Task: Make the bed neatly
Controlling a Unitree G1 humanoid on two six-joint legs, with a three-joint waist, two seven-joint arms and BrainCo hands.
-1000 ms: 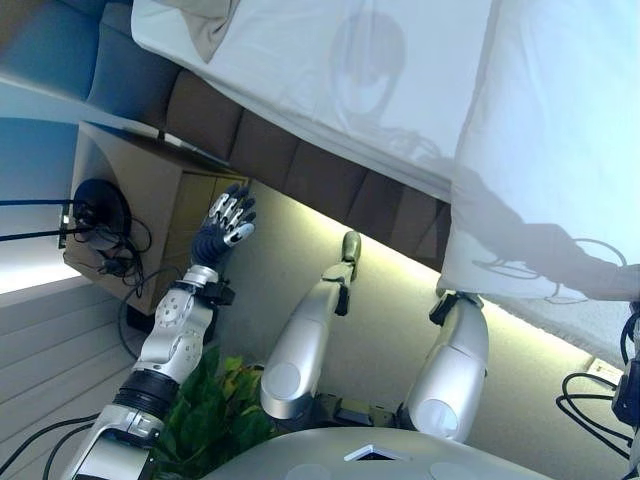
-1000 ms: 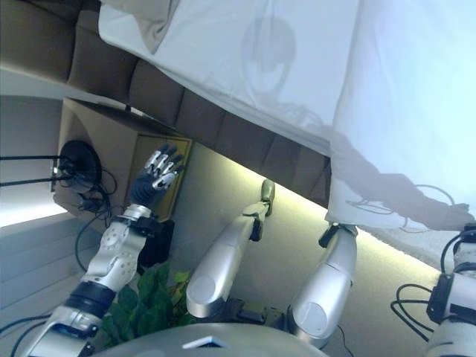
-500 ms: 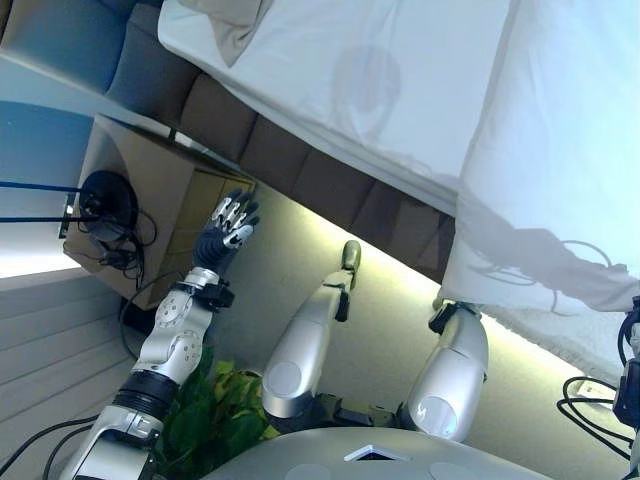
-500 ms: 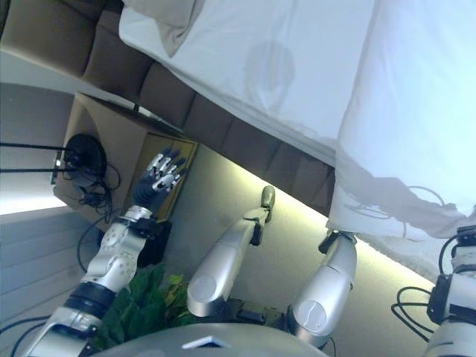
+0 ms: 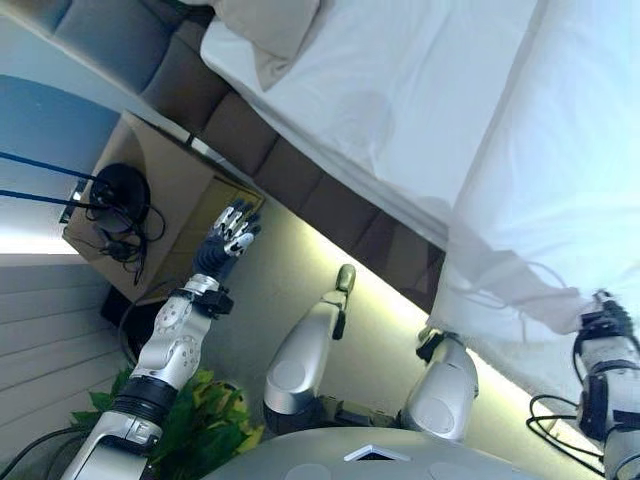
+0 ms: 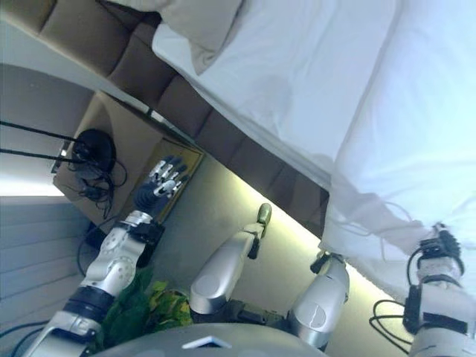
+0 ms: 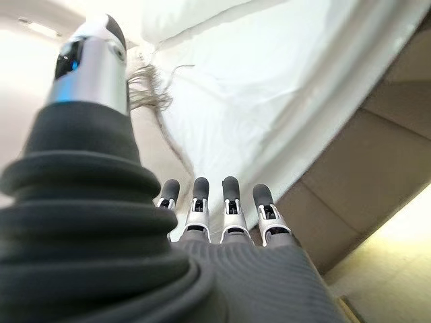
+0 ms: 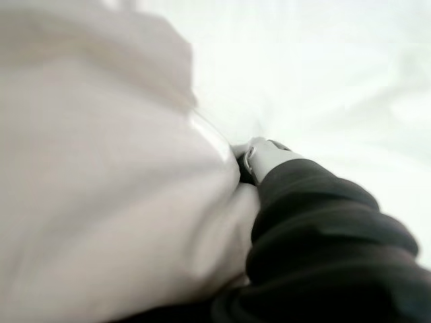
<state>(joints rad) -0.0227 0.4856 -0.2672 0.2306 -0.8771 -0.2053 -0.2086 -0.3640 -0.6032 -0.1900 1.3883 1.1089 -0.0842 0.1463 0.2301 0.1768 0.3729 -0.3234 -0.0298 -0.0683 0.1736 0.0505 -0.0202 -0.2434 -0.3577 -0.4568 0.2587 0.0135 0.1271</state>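
The bed has a white sheet (image 5: 400, 90) and a white duvet (image 5: 560, 180) lying over its right part, its edge hanging over the bedside. A beige pillow (image 5: 275, 30) lies at the head, upper left. My right hand (image 5: 603, 325) is at the duvet's hanging edge. In the right wrist view the cloth (image 8: 114, 202) is bunched over the hand, with only the thumb (image 8: 266, 158) showing, so it is shut on the duvet. My left hand (image 5: 228, 235) is raised beside the bed, open and empty, its fingers (image 7: 225, 208) straight and apart from the sheet.
The brown padded bed frame (image 5: 290, 175) runs diagonally below the mattress. A wooden nightstand (image 5: 160, 220) with a dark round device and cables (image 5: 115, 190) stands left of my left hand. A green plant (image 5: 205, 420) is at the lower left. Cables (image 5: 550, 415) hang from my right arm, lower right.
The camera has shifted, so the pillow now shows. My right hand has come up to the duvet's hanging edge. My left hand stays raised and open.
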